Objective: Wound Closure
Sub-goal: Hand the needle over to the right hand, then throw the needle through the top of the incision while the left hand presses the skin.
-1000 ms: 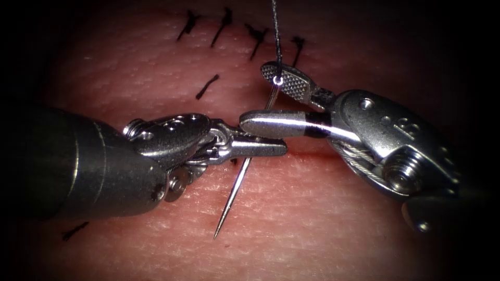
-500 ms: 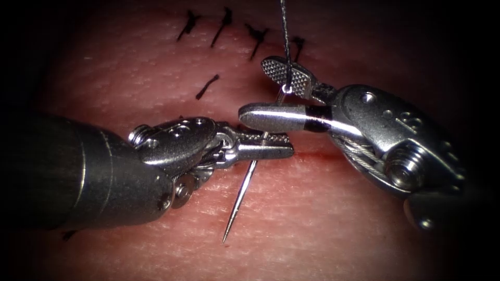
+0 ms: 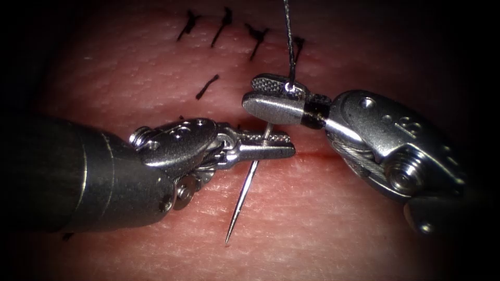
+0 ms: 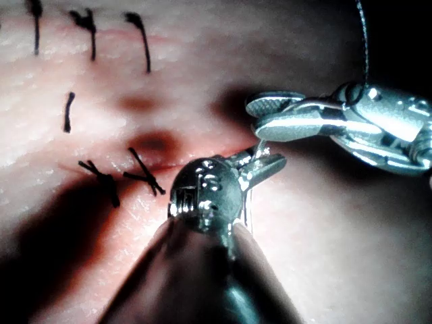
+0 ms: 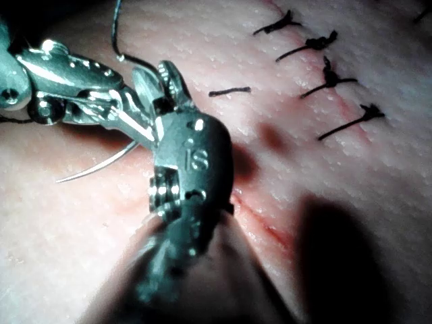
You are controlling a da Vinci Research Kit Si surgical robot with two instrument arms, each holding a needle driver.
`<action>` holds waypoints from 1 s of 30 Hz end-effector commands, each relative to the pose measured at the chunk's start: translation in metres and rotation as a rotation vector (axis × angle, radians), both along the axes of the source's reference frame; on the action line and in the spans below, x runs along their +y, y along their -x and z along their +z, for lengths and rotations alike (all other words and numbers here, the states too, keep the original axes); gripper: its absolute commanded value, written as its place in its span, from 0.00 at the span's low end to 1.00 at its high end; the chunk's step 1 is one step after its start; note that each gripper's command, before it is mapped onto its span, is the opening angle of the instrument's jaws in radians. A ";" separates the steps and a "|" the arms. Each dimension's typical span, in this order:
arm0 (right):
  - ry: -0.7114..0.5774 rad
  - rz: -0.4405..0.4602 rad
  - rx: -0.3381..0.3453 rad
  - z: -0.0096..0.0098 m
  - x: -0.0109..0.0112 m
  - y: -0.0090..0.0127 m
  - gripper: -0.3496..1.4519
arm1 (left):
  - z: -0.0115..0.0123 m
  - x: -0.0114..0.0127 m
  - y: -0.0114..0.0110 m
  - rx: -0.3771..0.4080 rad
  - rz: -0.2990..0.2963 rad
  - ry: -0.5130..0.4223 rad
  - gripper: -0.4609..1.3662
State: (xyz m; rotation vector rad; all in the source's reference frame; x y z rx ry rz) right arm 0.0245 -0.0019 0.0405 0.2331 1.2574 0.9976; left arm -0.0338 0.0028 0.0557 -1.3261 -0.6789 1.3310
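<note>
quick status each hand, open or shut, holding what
Left hand: shut on the needle, mid-curve.
Right hand: shut on the needle's tail end, where the thread attaches.

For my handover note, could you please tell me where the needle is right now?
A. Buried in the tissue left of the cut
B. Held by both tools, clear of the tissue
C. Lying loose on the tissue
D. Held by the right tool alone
B: the left tool grips the needle mid-curve, the right tool is shut on its thread end, and the tip hangs free above the tissue.
</note>
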 end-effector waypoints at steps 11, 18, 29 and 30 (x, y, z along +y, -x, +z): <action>0.009 0.006 -0.004 0.0000 0.0001 0.0003 0.00 | -0.0004 0.0000 0.0005 -0.025 -0.007 -0.056 0.79; 0.010 0.004 -0.001 0.0001 0.0002 0.0009 0.00 | 0.0001 0.0006 -0.0002 -0.014 -0.008 -0.035 0.95; 0.020 -0.009 -0.009 0.0012 0.0004 0.0026 0.00 | 0.0013 0.0011 -0.0054 0.057 0.059 0.092 0.91; 0.021 -0.010 -0.009 0.0013 0.0003 0.0026 0.00 | 0.0014 0.0011 -0.0060 0.078 0.078 0.111 0.91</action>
